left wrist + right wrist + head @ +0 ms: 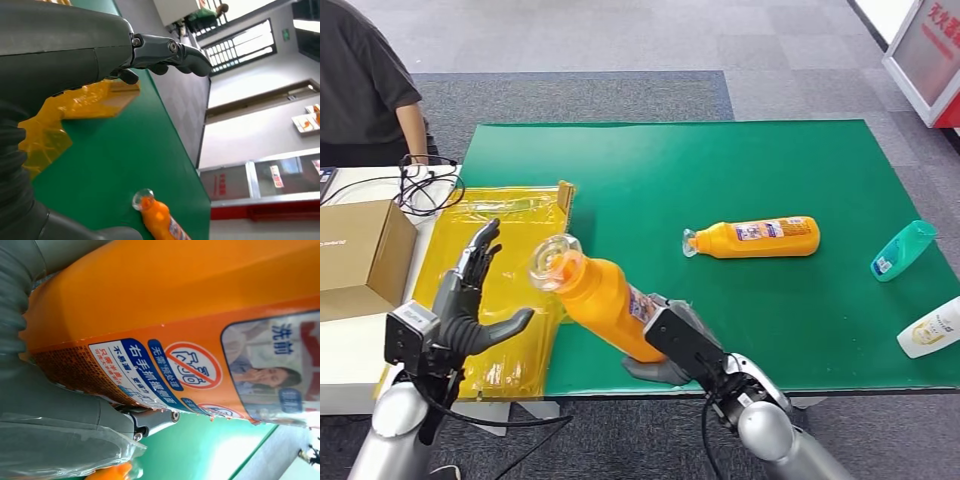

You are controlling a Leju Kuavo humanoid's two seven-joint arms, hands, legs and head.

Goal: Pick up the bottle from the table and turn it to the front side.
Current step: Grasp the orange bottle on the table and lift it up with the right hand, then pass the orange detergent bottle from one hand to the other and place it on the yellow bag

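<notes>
My right hand [675, 345] grips an orange bottle [599, 300] by its lower body and holds it above the near edge of the green table [660, 170]. The bottle is tilted, its clear cap pointing up and to the left. In the right wrist view its printed label [188, 365] faces the camera, with a dark finger [151, 422] wrapped under it. My left hand [475, 295] hovers open over the yellow bag [512, 230], fingers spread, thumb pointing toward the bottle without touching it. The left wrist view shows its fingers [170, 52] extended.
A second orange bottle [754, 238] lies on its side mid-table. A teal bottle [903, 250] and a white bottle [931, 330] lie at the right edge. A cardboard box [358, 250] and cables [429, 185] sit on the left; a person [365, 80] stands behind them.
</notes>
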